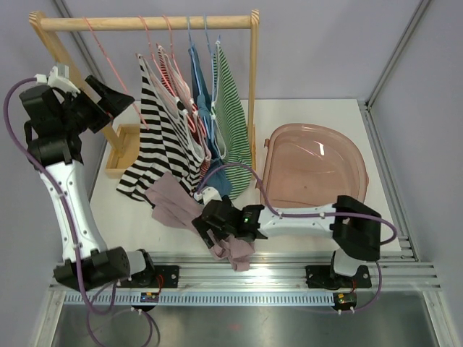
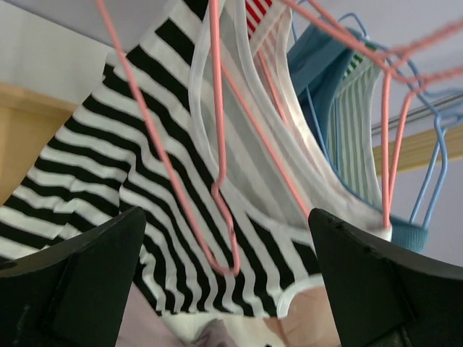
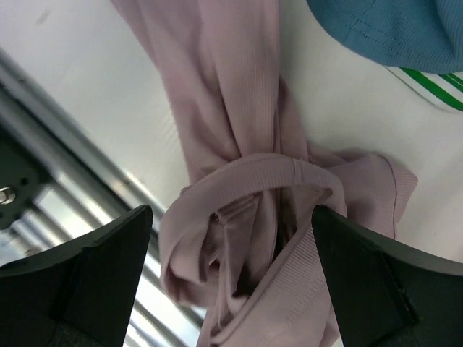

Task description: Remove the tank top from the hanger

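Plainly one mauve tank top (image 1: 171,203) lies beneath the open right pincer (image 3: 227,220).

Hanging garments (image 1: 181,123) fill the rack (image 1: 145,23) from 10 to 12 o'clock, the pink tub (image 1: 318,170) sits at 3, a crumpled tank top (image 1: 170,199) at 7. Bare table (image 1: 112,217) shows at 8 and behind the tub.

The left arm (image 1: 69,206) and right arm (image 1: 304,215) have white links, black joints and black bases (image 1: 108,266). A purple cable (image 1: 239,165) runs along each. A green light (image 1: 248,215) glows on the right arm. The left gripper (image 2: 226,217) and right gripper (image 3: 231,211) have matte black wedge fingers (image 2: 72,282).
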`<state>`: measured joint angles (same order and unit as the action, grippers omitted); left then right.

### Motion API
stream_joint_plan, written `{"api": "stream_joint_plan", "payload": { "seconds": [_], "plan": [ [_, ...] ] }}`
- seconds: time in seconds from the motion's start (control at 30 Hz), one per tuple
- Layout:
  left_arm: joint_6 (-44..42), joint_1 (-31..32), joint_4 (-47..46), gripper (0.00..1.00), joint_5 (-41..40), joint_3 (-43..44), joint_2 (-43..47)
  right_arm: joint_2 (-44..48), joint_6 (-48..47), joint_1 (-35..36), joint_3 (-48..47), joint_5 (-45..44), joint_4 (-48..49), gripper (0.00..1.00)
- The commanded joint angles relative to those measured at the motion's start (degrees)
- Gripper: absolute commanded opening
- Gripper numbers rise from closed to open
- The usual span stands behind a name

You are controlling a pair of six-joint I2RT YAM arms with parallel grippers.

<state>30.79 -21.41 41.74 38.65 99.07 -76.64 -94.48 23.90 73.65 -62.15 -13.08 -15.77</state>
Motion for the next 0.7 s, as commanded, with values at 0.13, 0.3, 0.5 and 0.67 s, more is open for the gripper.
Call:
{"api": "stream_joint_plan", "payload": {
  "seconds": [0.13,0.3,0.5,0.67],
  "plan": [
    [-6.3,-0.2,-3.1,0.99,-10.7,-19.4,21.7,-12.1,-1.4,0.4,-6.8,-10.6,-0.1,1.0],
    [-7.0,2.0,-6.0,0.99,-15.7,-30.9,34.4,-14.6,-1.5,0.4,-4.9,-7.1,3.3,0.48],
    [-10.4,6.5,-2.0,0.99,-20.4,-32.9,37.2,-6.6,-2.5,0.7,-1.1,-4.4,4.7,0.0],
    [-12.7,12.0,1.0,0.99,-26.2,-31.2,39.8,8.3,-4.6,0.8,-0.7,-4.7,-0.1,0.0]
  ]
}}
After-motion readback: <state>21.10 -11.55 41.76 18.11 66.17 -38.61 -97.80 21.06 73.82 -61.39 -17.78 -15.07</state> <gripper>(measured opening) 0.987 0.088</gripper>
